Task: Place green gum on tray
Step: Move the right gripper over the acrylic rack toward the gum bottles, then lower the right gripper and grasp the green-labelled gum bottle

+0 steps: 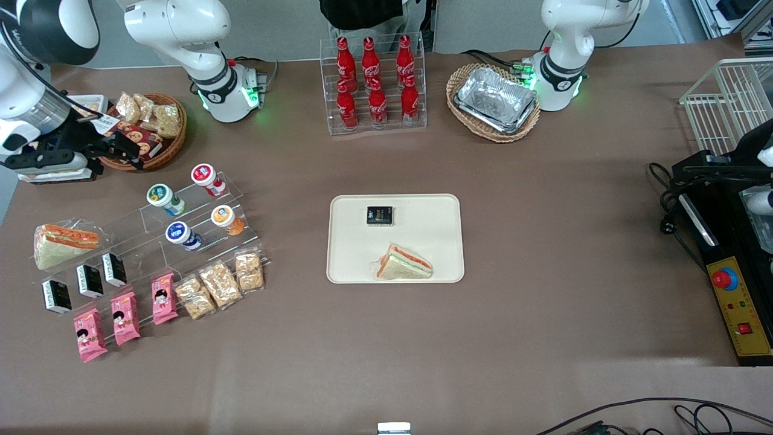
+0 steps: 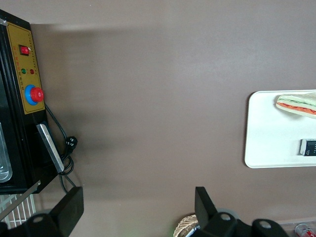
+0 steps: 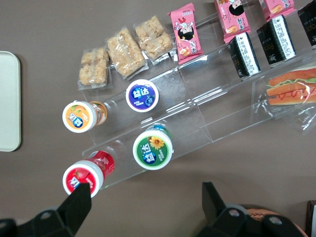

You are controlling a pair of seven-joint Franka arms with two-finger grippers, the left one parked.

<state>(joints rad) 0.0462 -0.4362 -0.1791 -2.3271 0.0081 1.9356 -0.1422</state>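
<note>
A: Front view first. Claw point(image 1: 124, 148) hangs above the surface at the working arm's end, over the wicker basket point(image 1: 158, 140), well apart from the green gum point(image 1: 162, 197). Gum stands on the clear stepped rack point(image 1: 199, 223), untouched.

B: Neighbours?

A: Red-lidded bottle point(image 1: 205, 177) just beside it on the same step; blue-lidded bottle point(image 1: 180, 234) and orange-lidded bottle point(image 1: 224, 217) one step nearer the camera. Tray point(image 1: 423, 254) sits well apart, carrying a sandwich point(image 1: 404, 266) and a black packet point(image 1: 379, 215).

B: Left wrist view?

A: A tray point(image 2: 266, 143) corner, the sandwich point(image 2: 298, 104), the black packet and a black control box. Nothing new on the tray.

B: Right wrist view?

A: Fingers point(image 3: 79, 205) spread wide, nothing between them. One tip overlaps the red-lidded bottle point(image 3: 84, 177) in this view; green gum point(image 3: 152, 149) is in line with the middle of the gap.

B: Risk?

A: Descending from here, I judge, could clip the red one or knock bottles off the slick rack. A poor landing spot on the tray could bump the sandwich.
</note>
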